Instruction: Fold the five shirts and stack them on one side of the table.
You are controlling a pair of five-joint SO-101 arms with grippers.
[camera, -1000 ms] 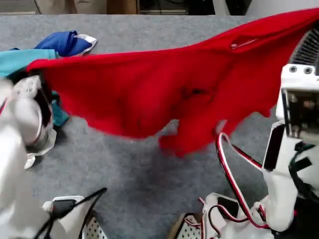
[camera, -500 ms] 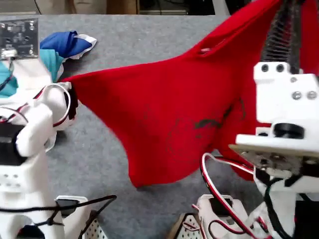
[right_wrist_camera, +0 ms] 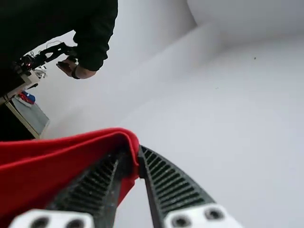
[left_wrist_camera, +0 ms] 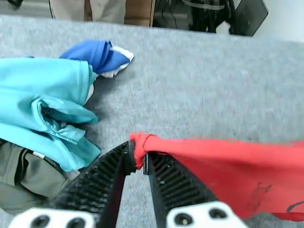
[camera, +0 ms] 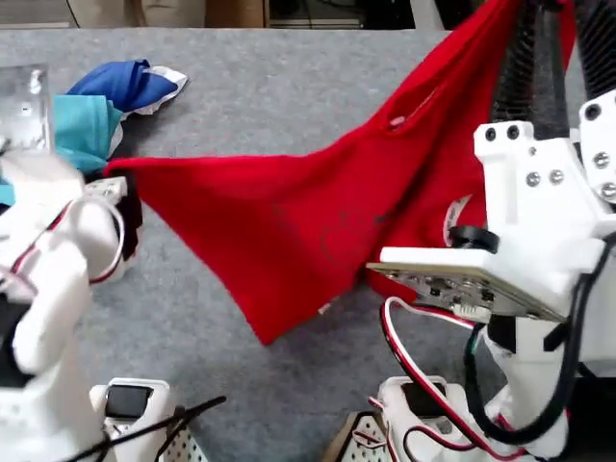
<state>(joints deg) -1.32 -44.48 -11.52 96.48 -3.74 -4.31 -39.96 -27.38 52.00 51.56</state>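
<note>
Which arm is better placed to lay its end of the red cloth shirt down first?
Probably left: the left gripper pinches the red cloth shirt low over the grey felt table; the right gripper holds its end high.

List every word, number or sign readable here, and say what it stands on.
No text here can be read.
Dark marks on the red cloth shirt: too blurred to read.
Print on the pale circuit board at an arm's wrist: too small to read.
</note>
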